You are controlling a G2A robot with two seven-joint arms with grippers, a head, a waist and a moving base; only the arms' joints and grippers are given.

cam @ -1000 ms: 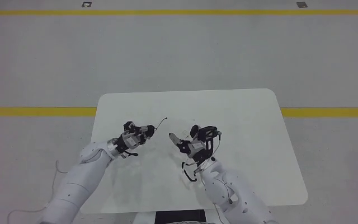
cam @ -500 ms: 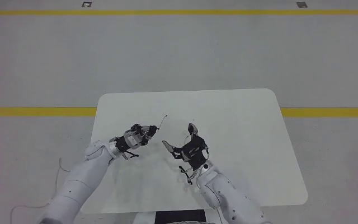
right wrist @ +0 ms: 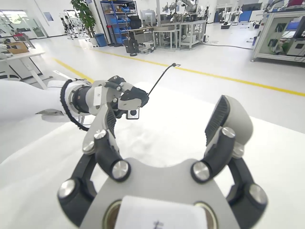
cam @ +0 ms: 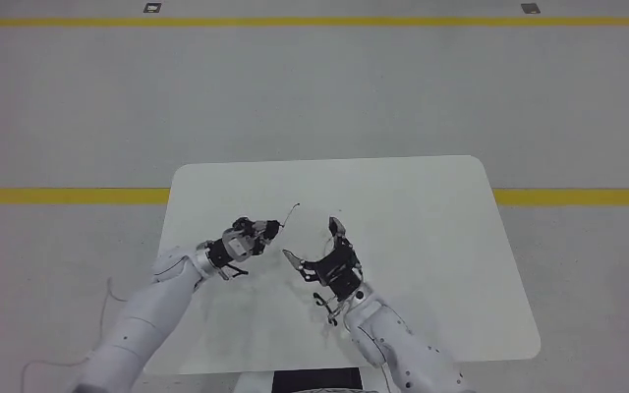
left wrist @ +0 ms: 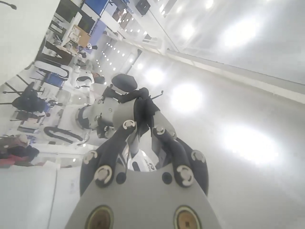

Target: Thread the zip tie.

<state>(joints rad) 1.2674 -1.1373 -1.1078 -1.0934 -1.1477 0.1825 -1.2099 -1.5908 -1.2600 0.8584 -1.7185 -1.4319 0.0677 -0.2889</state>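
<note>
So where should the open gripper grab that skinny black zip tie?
Probably on the zip tie's bare strap near its free tip, away from the left gripper pinching its base. It sticks out straight into the air, so the open right gripper can come from the side and close across it.

Zip ties: 1, a thin black plastic zip tie [cam: 289,212] w/ 1 small head at its free end. Tables: 1 white rounded-corner table [cam: 423,196]. Arms: 2 white robot arms [cam: 157,285], 1 per side. Grippers: 2, left gripper [cam: 267,229] & right gripper [cam: 312,241], each grey metal w/ black pads, 2 fingers apiece, 4 fingers total. Floor, top view: 2 yellow tape lines [cam: 295,21], 1 beyond the table & 1 running under it; 2 small dark square floor marks [cam: 152,8] by the far line. Right wrist view, room behind: 1 green potted plant [right wrist: 81,13], 1 blue shelving rack [right wrist: 119,16].
</note>
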